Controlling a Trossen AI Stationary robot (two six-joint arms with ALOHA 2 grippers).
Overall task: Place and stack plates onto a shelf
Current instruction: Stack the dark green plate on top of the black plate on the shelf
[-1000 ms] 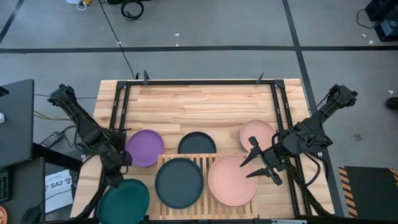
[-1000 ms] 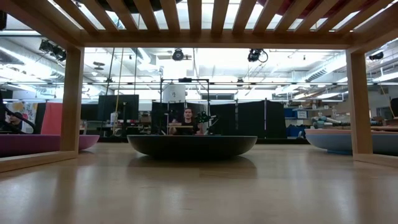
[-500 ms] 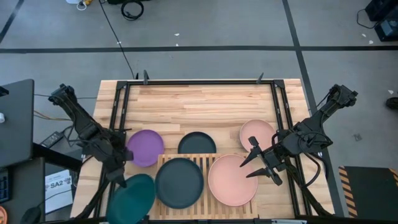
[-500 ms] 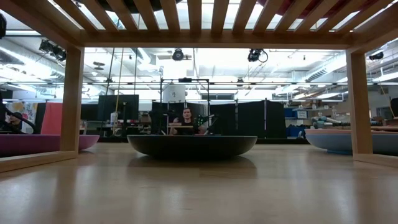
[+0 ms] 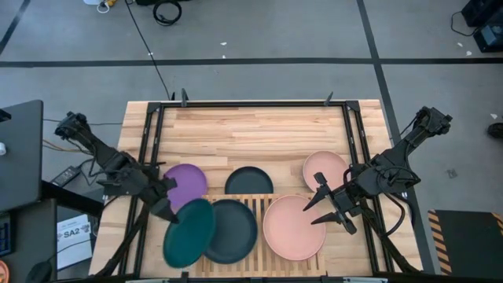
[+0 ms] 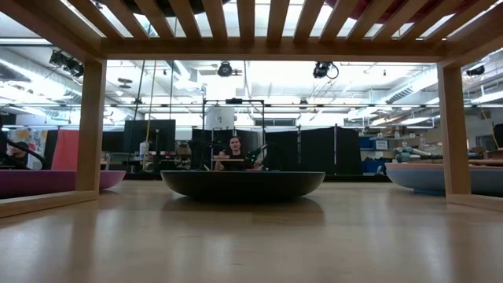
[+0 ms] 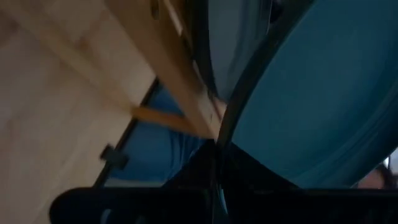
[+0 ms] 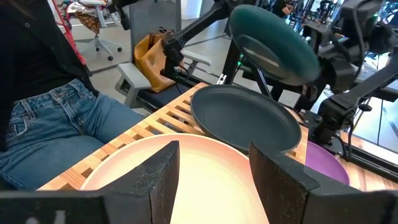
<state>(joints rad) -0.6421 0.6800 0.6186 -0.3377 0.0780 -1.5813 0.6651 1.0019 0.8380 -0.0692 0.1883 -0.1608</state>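
My left gripper [image 5: 167,211] is shut on a teal plate [image 5: 189,232], which hovers tilted over the left end of the slatted shelf [image 5: 259,203]; the right wrist view shows this teal plate [image 8: 270,43] in the air. A dark grey plate [image 5: 229,230] and a large pale pink plate [image 5: 292,228] lie flat on the shelf. My right gripper [image 5: 326,206] hangs open over the pink plate's right edge, touching nothing. On the tabletop rest a purple plate [image 5: 185,185], another dark grey plate [image 5: 249,181] and a small pink plate [image 5: 324,168]. My left gripper pinches the teal plate's rim [image 7: 227,134] between its two fingers, at the edge nearest the table's left and far side [image 5: 171,215]. The fingers come slanting from the left. The plate is lifted clear and tilted, overlapping the dark grey plate's left edge from above.
Black metal rails [image 5: 153,149] frame the tabletop. In the low view the shelf's legs [image 6: 90,126] stand either side of the dark plate [image 6: 242,183]. A person in jeans [image 8: 56,124] sits at the near edge. Bare planks [image 5: 251,134] lie toward the far edge.
My left gripper has carried the teal plate from over the table's near-left part toward the right and up, over the shelf's left end. The plate has tipped from nearly flat to tilted. The right arm has kept still.
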